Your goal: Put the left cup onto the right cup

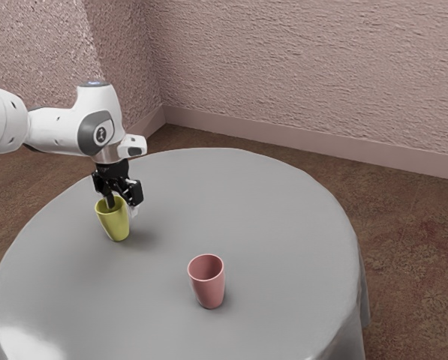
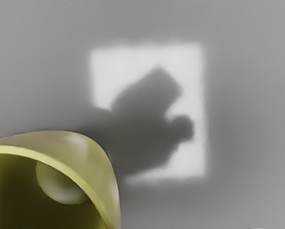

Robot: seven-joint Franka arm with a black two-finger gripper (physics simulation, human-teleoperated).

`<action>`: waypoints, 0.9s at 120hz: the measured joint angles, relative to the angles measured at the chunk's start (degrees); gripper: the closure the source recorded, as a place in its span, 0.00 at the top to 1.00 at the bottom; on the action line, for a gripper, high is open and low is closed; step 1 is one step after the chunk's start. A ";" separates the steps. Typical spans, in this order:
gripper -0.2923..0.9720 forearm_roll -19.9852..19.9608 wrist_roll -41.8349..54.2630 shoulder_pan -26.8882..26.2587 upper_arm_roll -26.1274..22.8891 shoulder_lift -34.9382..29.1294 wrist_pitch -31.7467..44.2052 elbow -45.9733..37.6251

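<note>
The yellow-green cup (image 1: 114, 222) is at the exterior view's left side of the round grey table (image 1: 284, 217), leaning slightly. My gripper (image 1: 118, 200) comes down on its rim, one finger inside the cup and the other outside, still open around the wall. In the wrist view the yellow-green cup (image 2: 87, 155) sits directly under my hand, its rim and inside showing. The pink cup (image 1: 206, 280) stands upright nearer the table's front, toward the exterior view's right of the yellow-green cup and well apart from it.
A grey cloth covers the table and hangs over its edge (image 1: 355, 300). My hand's shadow falls across a bright patch on the table top (image 2: 147, 129). Brown carpet and pink textured walls surround the table.
</note>
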 joint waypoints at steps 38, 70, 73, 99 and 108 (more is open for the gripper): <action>0.59 0.10 0.36 0.00 0.08 0.75 0.10 0.44; 0.50 -0.02 0.50 0.02 0.26 1.02 0.11 0.44; 0.50 -0.03 0.51 0.01 0.33 1.06 0.11 0.44; 0.42 -0.12 0.57 0.00 0.72 1.11 0.06 0.44; 0.38 -0.13 0.58 0.00 0.77 1.11 0.03 0.41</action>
